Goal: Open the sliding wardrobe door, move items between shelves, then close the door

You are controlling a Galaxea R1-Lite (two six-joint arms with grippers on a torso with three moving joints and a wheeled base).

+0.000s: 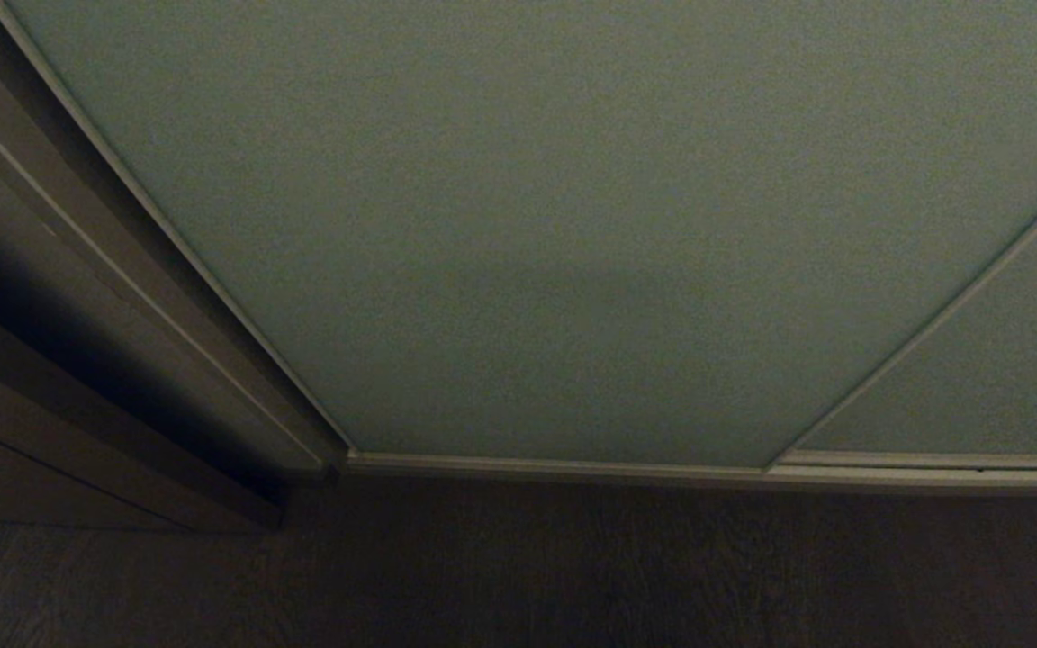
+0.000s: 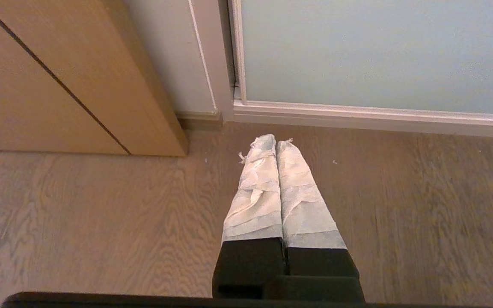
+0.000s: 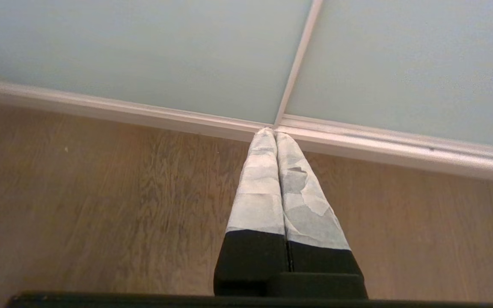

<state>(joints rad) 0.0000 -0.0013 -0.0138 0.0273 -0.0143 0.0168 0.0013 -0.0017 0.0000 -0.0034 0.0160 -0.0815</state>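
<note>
The sliding wardrobe door point(image 1: 527, 225) is a wide pale grey-green panel with a thin cream frame, standing shut and filling most of the head view; it also shows as the door point(image 2: 379, 51) and the door point(image 3: 144, 47). The items and the shelves are hidden behind it. My left gripper point(image 2: 275, 142) hangs low over the wooden floor near the door's left corner, its tape-wrapped fingers pressed together and empty. My right gripper point(image 3: 274, 133) is shut and empty too, pointing at the seam between two panels. Neither arm appears in the head view.
A second grey-green panel point(image 1: 978, 378) adjoins on the right. A wooden cabinet side point(image 2: 58, 77) and a cream frame post point(image 2: 212, 60) stand left of the door. A cream bottom rail point(image 1: 572, 466) runs along the wooden floor point(image 1: 518, 576).
</note>
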